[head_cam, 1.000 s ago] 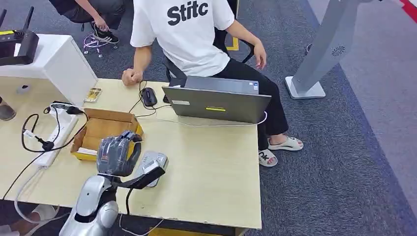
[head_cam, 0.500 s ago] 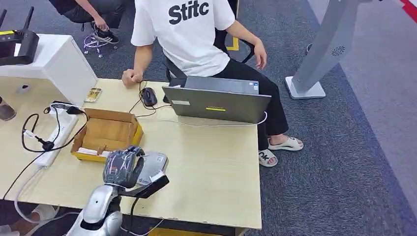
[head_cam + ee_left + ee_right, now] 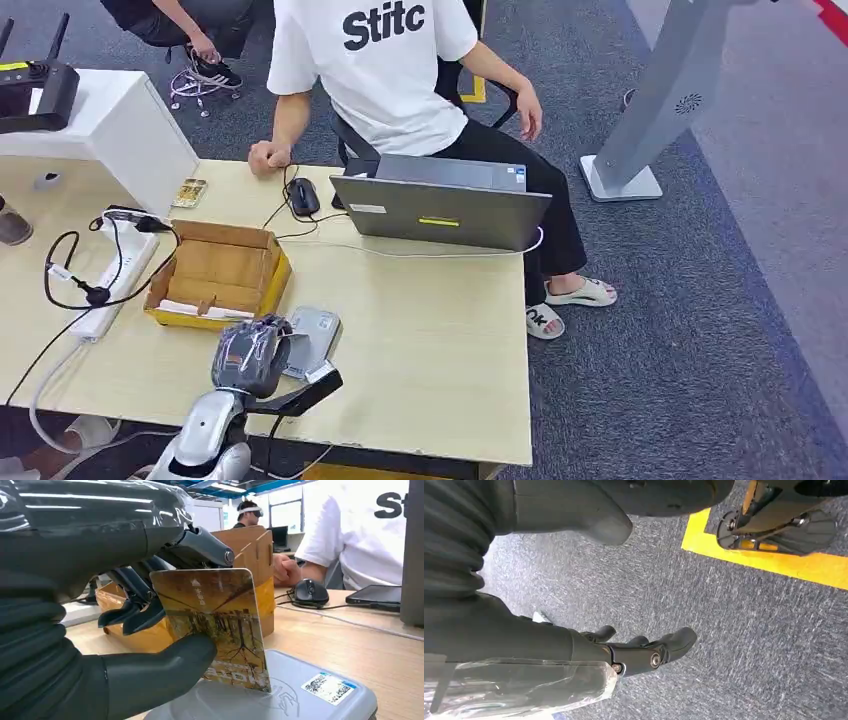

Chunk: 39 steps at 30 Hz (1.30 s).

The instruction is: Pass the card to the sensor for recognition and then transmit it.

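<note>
My left hand (image 3: pixel 252 355) hovers over the grey sensor pad (image 3: pixel 316 334) near the table's front edge. In the left wrist view the hand (image 3: pixel 100 630) pinches a yellow-brown picture card (image 3: pixel 220 625) between thumb and fingers, the card upright with its lower edge touching or just above the sensor pad (image 3: pixel 300 695). My right hand (image 3: pixel 624 655) hangs over grey carpet with its fingers apart and holds nothing.
An open cardboard box (image 3: pixel 215 272) sits just behind the sensor. A laptop (image 3: pixel 440 208), a mouse (image 3: pixel 301 196) and cables lie farther back. A person in a white shirt (image 3: pixel 375 70) sits across the table. A power strip (image 3: pixel 115 280) lies at the left.
My left hand has drawn back from over the cardboard box toward the table's front edge, and now stands lower, at the sensor pad.
</note>
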### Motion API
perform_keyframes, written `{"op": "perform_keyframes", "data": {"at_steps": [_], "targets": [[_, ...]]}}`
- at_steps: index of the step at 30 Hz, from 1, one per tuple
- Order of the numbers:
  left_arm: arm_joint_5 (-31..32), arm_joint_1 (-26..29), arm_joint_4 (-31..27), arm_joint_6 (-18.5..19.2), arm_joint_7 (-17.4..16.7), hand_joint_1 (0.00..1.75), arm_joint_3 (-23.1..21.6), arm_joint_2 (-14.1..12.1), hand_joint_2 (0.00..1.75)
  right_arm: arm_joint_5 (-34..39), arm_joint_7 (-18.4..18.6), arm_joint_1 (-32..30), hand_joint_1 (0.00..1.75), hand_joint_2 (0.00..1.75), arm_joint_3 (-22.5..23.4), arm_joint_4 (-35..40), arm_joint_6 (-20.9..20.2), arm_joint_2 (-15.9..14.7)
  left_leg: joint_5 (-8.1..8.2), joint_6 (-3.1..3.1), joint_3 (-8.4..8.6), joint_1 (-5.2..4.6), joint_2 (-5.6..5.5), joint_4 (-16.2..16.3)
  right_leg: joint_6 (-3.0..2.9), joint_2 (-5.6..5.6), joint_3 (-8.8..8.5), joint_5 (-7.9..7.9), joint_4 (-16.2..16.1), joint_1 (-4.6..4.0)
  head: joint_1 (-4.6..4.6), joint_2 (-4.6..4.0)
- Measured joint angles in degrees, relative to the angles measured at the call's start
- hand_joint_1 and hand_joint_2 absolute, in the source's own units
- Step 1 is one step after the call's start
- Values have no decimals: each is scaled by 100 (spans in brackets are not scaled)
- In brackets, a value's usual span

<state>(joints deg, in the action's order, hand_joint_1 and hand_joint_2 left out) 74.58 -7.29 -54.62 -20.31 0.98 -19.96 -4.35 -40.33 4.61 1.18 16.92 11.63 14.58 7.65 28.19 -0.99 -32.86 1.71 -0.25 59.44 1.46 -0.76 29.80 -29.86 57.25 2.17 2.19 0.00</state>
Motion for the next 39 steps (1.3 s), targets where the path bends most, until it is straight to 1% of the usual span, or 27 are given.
{"op": "perform_keyframes", "data": {"at_steps": [11,17,22,28,35,39], "targets": [[17,-9,206,-155,46,175,0,46,175,-46,15,0,0,175,0,-2,-2,15,0,0,2,0,-1,0,0,1,-3,0,0,0,2,0],[59,-52,166,-251,20,175,22,-31,175,-50,-31,-12,0,175,39,0,0,15,-2,-2,2,1,-1,0,-1,1,-2,1,0,-1,2,0],[57,-193,-251,-122,-15,175,183,-334,175,-68,-50,-35,0,175,122,-2,2,17,-2,-2,1,2,-1,0,-1,0,1,1,2,-3,2,0],[137,-539,-791,-59,-37,175,417,-730,175,-107,-63,-41,0,175,175,-2,2,17,-3,-3,1,3,-1,-1,-1,1,-1,1,3,-4,2,0],[271,-914,-1191,-61,-136,175,680,-1184,175,-116,-105,-45,0,175,249,-2,11,17,-3,-3,1,3,0,-1,-1,-1,-1,1,3,-4,0,0],[269,-962,-1359,-66,-133,175,776,-1353,175,-179,-59,-47,0,175,273,-4,33,17,-3,-3,1,3,0,-1,-1,-1,-1,1,3,-3,2,0]]}}
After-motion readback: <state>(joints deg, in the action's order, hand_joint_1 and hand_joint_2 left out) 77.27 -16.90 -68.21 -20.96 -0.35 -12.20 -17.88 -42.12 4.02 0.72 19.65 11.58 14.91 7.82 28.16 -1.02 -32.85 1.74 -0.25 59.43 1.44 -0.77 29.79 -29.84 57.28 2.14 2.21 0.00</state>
